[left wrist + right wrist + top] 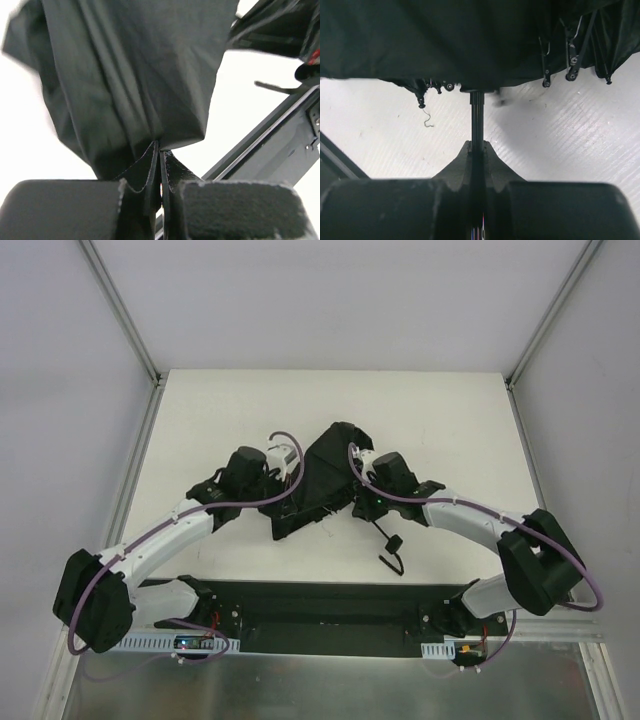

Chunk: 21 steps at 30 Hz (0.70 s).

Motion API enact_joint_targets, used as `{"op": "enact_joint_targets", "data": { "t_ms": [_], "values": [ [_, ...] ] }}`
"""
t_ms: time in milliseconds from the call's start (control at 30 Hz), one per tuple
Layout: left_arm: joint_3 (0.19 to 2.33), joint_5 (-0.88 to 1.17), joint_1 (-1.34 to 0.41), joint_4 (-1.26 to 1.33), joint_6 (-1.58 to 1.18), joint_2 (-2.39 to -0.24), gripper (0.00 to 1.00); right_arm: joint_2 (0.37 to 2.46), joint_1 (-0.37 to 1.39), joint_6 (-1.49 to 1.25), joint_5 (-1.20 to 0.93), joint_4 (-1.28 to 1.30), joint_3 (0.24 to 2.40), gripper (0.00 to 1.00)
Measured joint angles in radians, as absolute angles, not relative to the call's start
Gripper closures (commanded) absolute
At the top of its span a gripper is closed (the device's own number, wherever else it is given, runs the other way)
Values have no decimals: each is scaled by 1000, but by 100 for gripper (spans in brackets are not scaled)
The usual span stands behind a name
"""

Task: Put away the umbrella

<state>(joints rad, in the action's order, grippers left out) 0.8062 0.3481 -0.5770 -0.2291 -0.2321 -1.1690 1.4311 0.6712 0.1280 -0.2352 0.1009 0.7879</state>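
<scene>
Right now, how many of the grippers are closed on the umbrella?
2. The left gripper pinches the umbrella by its fabric; the right gripper clamps the thin shaft below the canopy.

The black umbrella (pixel 325 475) lies partly collapsed, fabric bunched, thin shaft and knob pointing nearward.

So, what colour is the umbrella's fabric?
The umbrella is plain black, clearest in the left wrist view.

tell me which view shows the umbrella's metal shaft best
Right wrist: the thin black metal shaft runs clearly from the black fabric canopy into the right gripper. Left wrist shows canopy and handle; from the top it is tiny.
</scene>
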Motion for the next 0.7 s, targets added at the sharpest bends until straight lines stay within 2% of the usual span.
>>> {"op": "enact_joint_targets", "data": {
  "t_ms": [200, 267, 367, 433, 567, 700],
  "values": [
    [578, 273, -583, -149, -361, -1076, 99, 1516, 703, -43, -170, -18, 750, 100],
    [531, 256, -580, -129, -405, -1085, 95, 1554, 723, -74, -167, -51, 746, 100],
    [531, 253, -567, -142, -424, -1134, 76, 1567, 735, -98, -164, -82, 738, 100],
    [563, 250, -560, -189, -434, -1160, 52, 1567, 735, -104, -164, -89, 738, 100],
    [667, 253, -540, -285, -465, -1155, 36, 1566, 736, -107, -163, -92, 738, 100],
    [754, 271, -516, -355, -504, -1066, 30, 1565, 736, -112, -150, -92, 738, 100]
  ]
}}
